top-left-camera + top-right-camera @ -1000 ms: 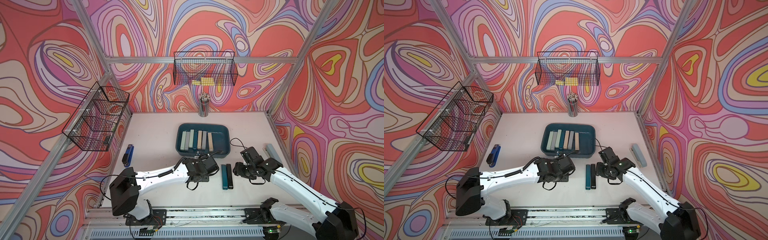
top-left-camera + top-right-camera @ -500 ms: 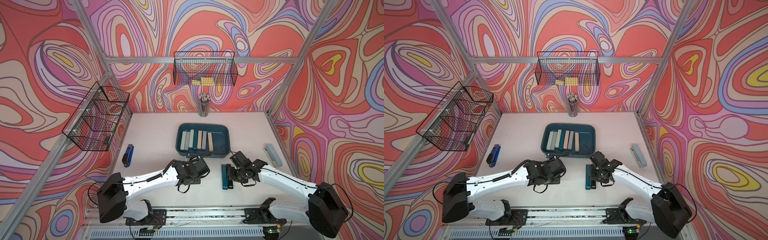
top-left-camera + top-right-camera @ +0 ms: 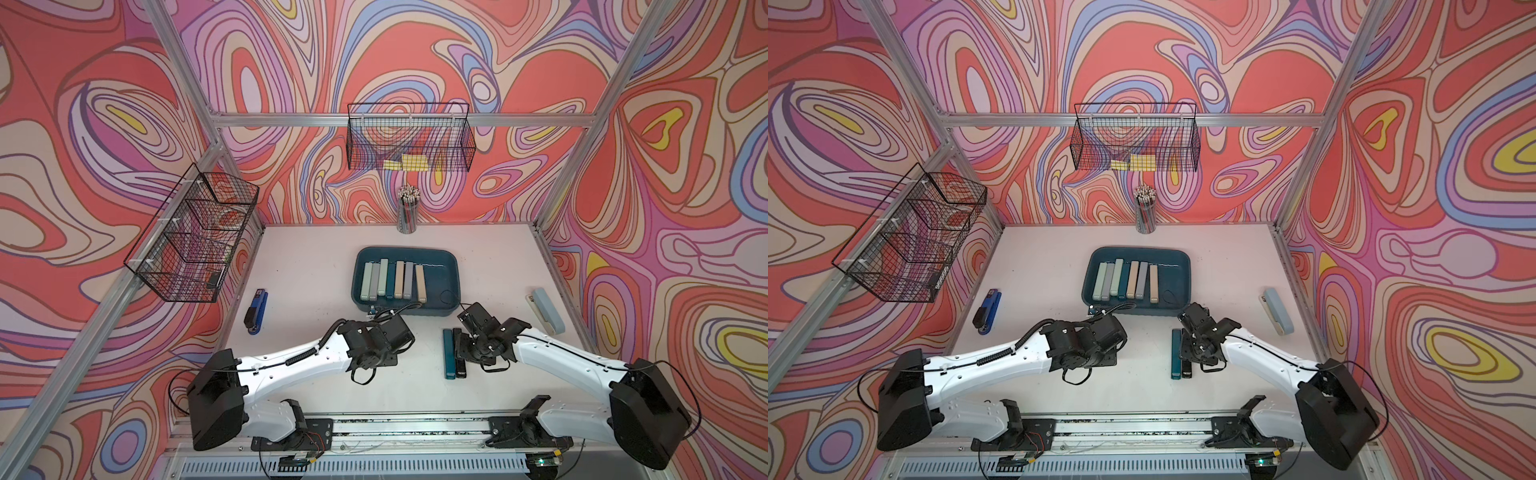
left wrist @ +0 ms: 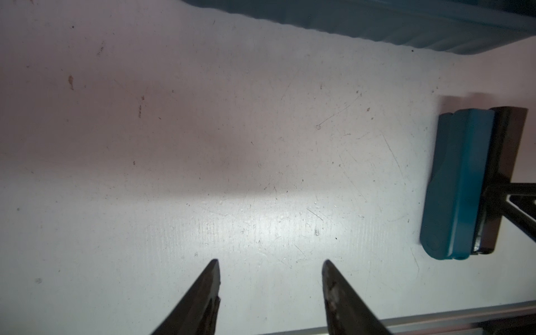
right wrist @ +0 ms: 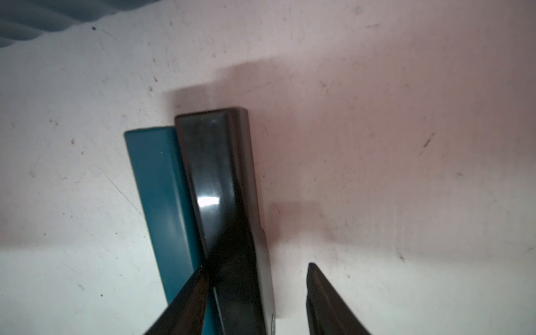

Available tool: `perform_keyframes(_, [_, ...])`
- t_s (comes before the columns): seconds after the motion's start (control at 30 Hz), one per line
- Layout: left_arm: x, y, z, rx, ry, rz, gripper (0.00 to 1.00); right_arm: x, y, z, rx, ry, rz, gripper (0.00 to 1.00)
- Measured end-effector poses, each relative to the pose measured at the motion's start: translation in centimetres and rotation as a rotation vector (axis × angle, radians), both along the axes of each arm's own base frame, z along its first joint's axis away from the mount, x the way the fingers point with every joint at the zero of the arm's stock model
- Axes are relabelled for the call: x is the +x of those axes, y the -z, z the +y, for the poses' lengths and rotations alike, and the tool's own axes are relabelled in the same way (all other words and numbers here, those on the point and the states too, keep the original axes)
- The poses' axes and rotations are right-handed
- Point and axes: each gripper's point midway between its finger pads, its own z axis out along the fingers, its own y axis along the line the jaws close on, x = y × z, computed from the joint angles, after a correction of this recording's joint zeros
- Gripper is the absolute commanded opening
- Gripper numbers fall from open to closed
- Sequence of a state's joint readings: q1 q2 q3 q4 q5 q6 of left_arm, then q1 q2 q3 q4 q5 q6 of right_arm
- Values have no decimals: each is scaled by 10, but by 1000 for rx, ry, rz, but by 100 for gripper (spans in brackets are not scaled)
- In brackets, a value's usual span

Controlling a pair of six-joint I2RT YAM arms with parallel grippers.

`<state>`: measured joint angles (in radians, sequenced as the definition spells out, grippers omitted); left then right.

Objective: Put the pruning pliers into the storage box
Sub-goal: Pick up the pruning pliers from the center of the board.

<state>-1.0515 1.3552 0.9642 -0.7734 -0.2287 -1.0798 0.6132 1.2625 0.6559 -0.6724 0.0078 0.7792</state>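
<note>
Right gripper [image 5: 257, 267] has swung onto black pliers case [image 5: 214, 174]; left gripper [image 4: 270, 262] has backed off storage box [image 3: 438, 272].
Right jaws apart astride it on the table [image 3: 316, 266], one side wedged against teal pliers case [image 5: 156, 179] to split the pair; left jaws spread, empty.

I see two arms with smooth white shells, the left arm [image 3: 270, 374] and the right arm [image 3: 561, 361]. Each one ends in a big black boxy joint [image 3: 216, 399] at the shoulder and has black parts at the wrist. A black ribbed cable [image 3: 303, 355] lies along the left arm, and thin black wires make loops near both shoulders. The left claw [image 4: 270, 261] and the right claw [image 5: 258, 265] have dark pointed fingers, a little scuffed. The black feet are fixed on a silver rail [image 3: 415, 422].
</note>
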Motion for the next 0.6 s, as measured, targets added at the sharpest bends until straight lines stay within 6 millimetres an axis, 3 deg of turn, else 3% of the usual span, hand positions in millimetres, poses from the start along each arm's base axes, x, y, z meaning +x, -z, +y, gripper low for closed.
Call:
perform_keyframes(0.23, [1, 0, 2, 0, -4, -1, 57, 3, 6, 1, -15, -5, 0, 52])
perform_keyframes(0.6, [2, -5, 12, -15, -24, -11, 59, 8, 20, 3, -47, -40, 21, 36])
